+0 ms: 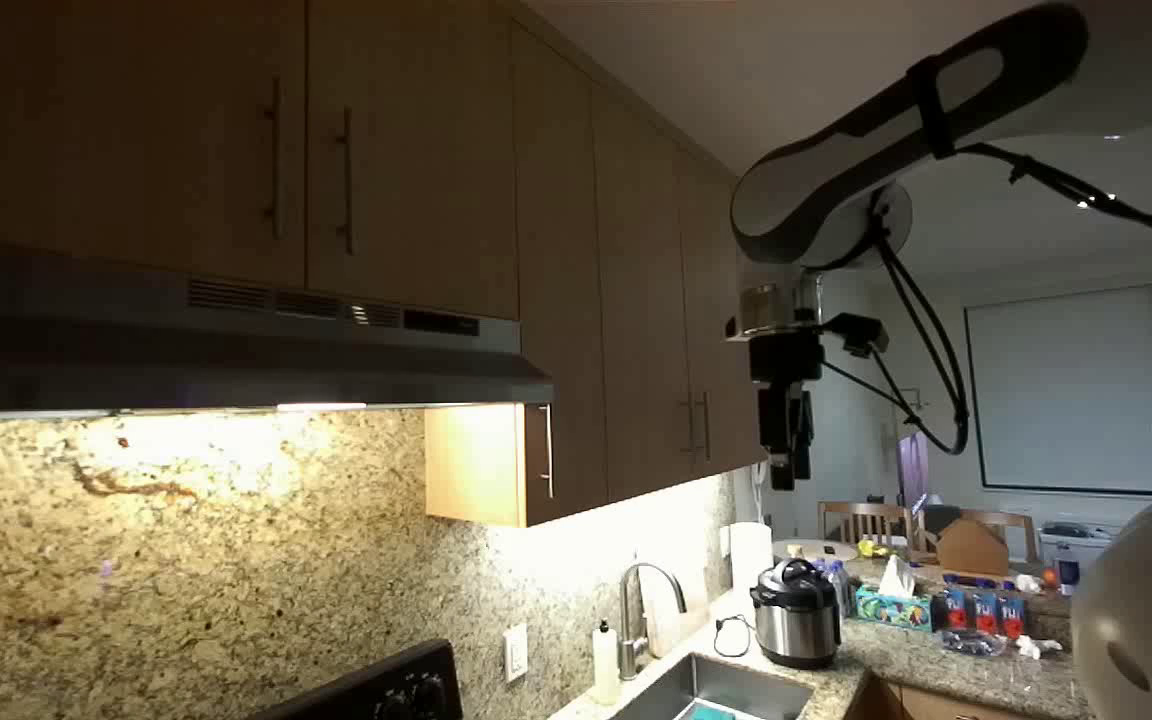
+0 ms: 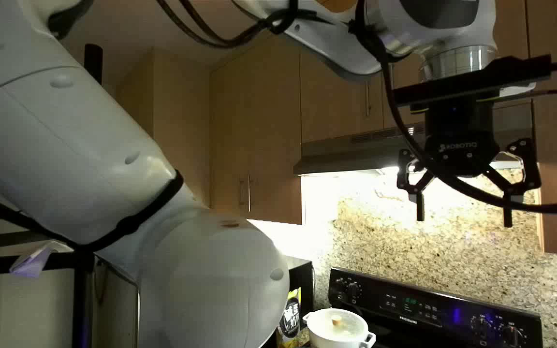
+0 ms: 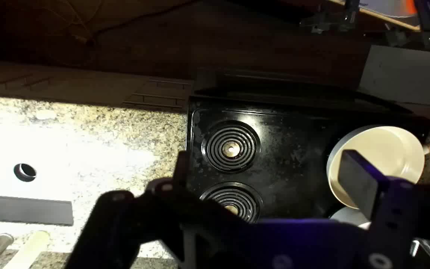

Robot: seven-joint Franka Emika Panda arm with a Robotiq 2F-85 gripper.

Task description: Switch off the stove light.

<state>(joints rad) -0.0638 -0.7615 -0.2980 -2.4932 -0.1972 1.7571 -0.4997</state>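
The stove light (image 1: 321, 407) glows under the grey range hood (image 1: 236, 365) and lights the stone wall. The light (image 2: 388, 170) and hood (image 2: 341, 159) also show in an exterior view. The hood's front has vents and a dark switch strip (image 1: 441, 322) at one end; its switches are too small to make out. My gripper (image 2: 464, 216) is open and empty, fingers pointing down, apart from the hood. It hangs in the air in an exterior view (image 1: 786, 468). In the wrist view my gripper's spread fingers (image 3: 267, 160) are above the black stove top (image 3: 289, 149).
Wooden cabinets (image 1: 416, 150) hang above and beside the hood. A cream pan (image 3: 390, 149) and a white lidded pot (image 2: 339, 328) stand on the stove. The stove's control panel (image 2: 404, 307) runs along the wall. A sink, faucet (image 1: 631, 610) and cooker (image 1: 798, 620) are farther along.
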